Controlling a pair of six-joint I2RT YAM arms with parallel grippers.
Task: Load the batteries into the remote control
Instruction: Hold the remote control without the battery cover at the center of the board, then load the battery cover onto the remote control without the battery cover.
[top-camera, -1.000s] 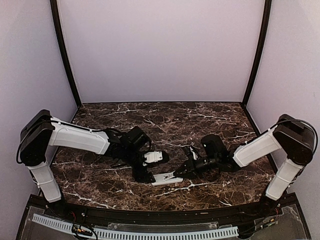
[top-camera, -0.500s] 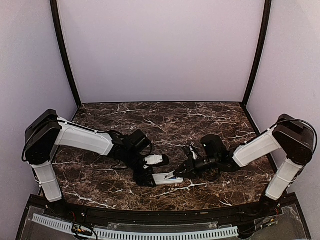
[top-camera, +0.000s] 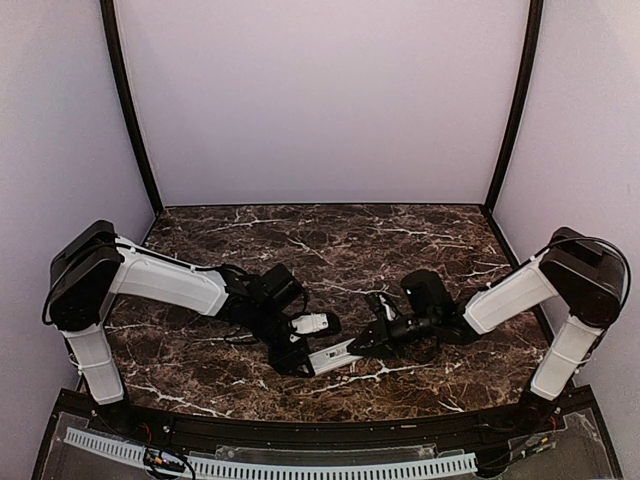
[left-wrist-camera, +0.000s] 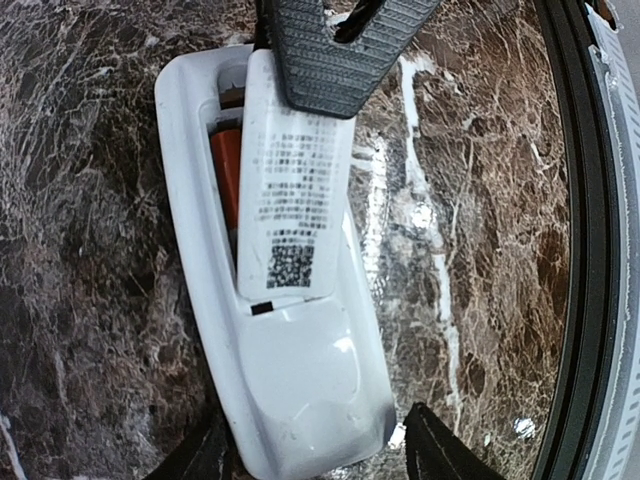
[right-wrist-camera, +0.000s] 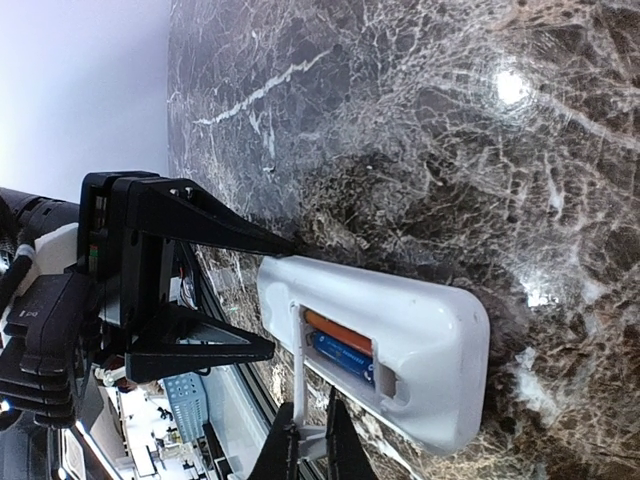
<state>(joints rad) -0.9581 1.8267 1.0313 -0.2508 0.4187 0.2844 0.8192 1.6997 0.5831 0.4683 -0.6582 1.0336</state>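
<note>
While remote (left-wrist-camera: 300, 380) lies back-up on table (left-wrist-camera: 480, 250), orange and blue batteries (right-wrist-camera: 335, 332) sit inside it | cover (left-wrist-camera: 290, 200) tilted over them, pinched by right gripper (right-wrist-camera: 305, 445) | left gripper (right-wrist-camera: 280, 295) jaws apart, straddling remote's end

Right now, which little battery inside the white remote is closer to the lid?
The blue cylindrical battery, lying right beside the thin white plastic cover; the orange-red battery sits on its far side.

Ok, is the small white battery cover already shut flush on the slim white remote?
No, the battery cover stands tilted up from the remote, leaving the orange-red battery and blue battery exposed.
</note>
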